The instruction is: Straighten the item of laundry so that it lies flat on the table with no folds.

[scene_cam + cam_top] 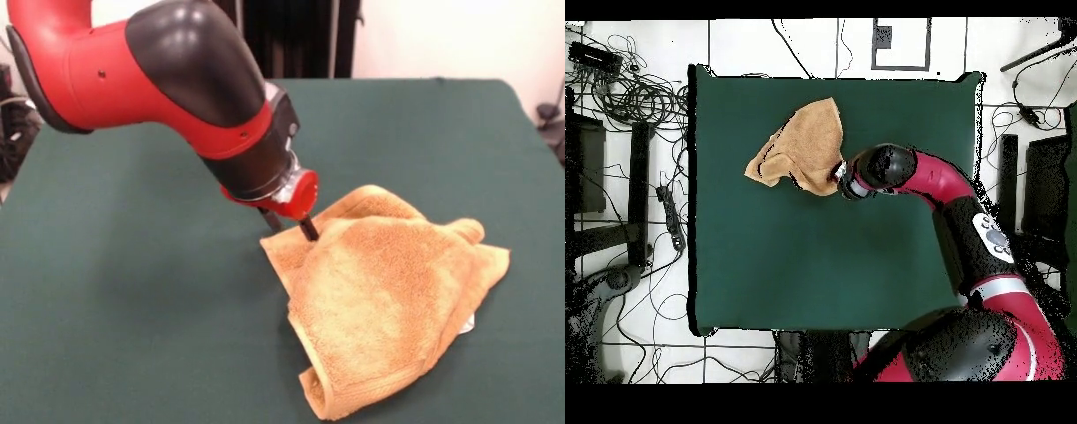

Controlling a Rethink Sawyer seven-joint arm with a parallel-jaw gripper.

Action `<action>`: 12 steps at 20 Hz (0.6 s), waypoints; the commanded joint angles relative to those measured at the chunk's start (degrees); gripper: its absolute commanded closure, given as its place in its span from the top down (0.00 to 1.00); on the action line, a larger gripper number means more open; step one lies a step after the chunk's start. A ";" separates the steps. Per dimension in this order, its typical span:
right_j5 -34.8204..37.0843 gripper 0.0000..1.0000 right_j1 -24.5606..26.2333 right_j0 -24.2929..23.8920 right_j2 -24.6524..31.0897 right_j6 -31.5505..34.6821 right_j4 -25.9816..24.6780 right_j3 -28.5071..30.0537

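Observation:
The item of laundry (388,300) is an orange-tan terry towel, lying crumpled and folded over itself at the right of the table (132,291). A bit of white label (468,325) pokes out under its right edge. My gripper (290,227) is tilted down at the towel's upper left corner. It is open, with both dark fingertips above the cloth's edge, not touching it. In the overhead view the towel (805,145) lies near the far edge of the table (815,260), with the gripper (837,175) at its lower right corner.
The dark green cloth stretches wide to the left of the towel in the front view. Cables and stands (635,100) lie on the floor around the table. The red arm (945,190) crosses the table's right side in the overhead view.

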 commanded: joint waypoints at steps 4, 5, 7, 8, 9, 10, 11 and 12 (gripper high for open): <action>1.00 1.00 -3.19 -2.59 6.35 -20.65 -5.01 10.72; 0.70 1.00 -3.04 -3.07 6.71 -20.51 -4.98 11.15; 0.86 1.00 -2.86 -3.31 7.11 -20.08 -5.40 11.51; 0.10 1.00 -2.92 -3.22 7.28 -19.21 -5.77 11.72; -0.55 1.00 -3.03 -3.05 7.40 -18.42 -6.19 11.87; -1.32 1.00 -3.16 -2.90 7.47 -17.60 -6.62 12.05; -0.75 1.00 -2.91 -2.76 7.61 -17.24 -6.56 11.88; 0.02 1.00 -2.45 -2.67 7.78 -16.81 -6.45 11.53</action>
